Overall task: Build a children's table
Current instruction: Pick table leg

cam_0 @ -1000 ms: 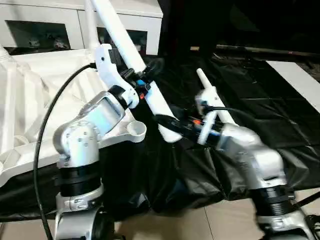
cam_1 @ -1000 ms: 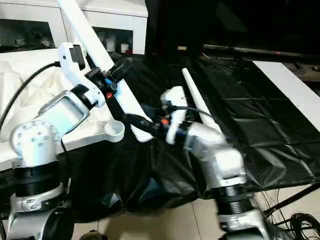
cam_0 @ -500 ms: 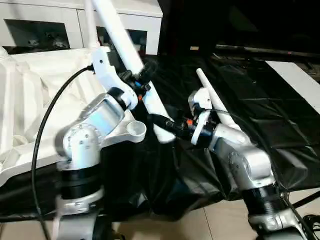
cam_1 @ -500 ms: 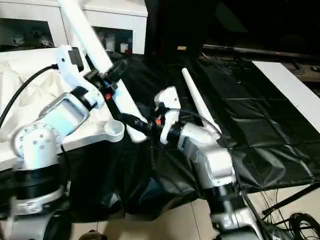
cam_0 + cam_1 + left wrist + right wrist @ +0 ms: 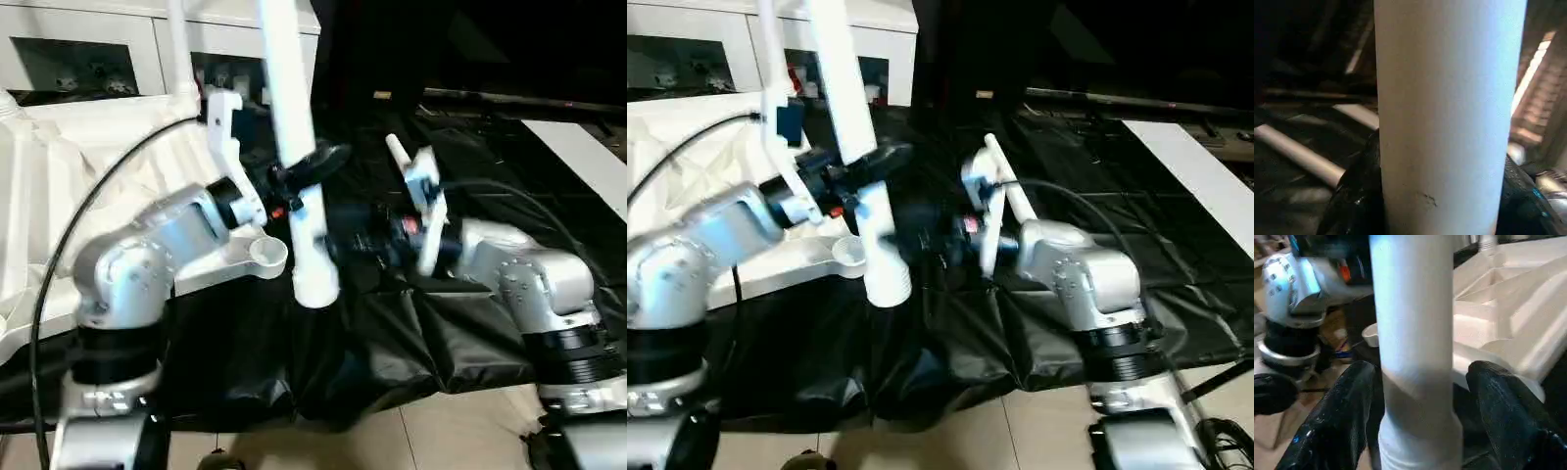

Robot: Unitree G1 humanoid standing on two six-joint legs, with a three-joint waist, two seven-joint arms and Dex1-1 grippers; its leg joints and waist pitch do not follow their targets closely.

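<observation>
The children's table top (image 5: 59, 176) lies upside down on the left, ribs up, with a round corner socket (image 5: 265, 257) at its near corner. My left gripper (image 5: 306, 176) is shut on a white leg (image 5: 294, 117) and holds it almost upright. The leg's wide lower end (image 5: 315, 284) hangs just right of that socket. My right gripper (image 5: 1422, 369) is open. Its black fingers (image 5: 1342, 421) stand on either side of the leg's lower part, with a gap on one side. A second leg (image 5: 395, 150) lies on the black sheet behind the right gripper. Another leg (image 5: 177, 39) stands upright at the table top's far corner.
The big table's black sheet (image 5: 509, 166) hangs in folds over its near edge, with tiled floor (image 5: 441, 431) below. A white glass-door cabinet (image 5: 88, 49) stands behind the table top. A flat white board (image 5: 588, 157) lies at the far right.
The left gripper has swung the leg from a slant to nearly upright. The right gripper, which held the leg's lower end, has opened, and its forearm has turned.
</observation>
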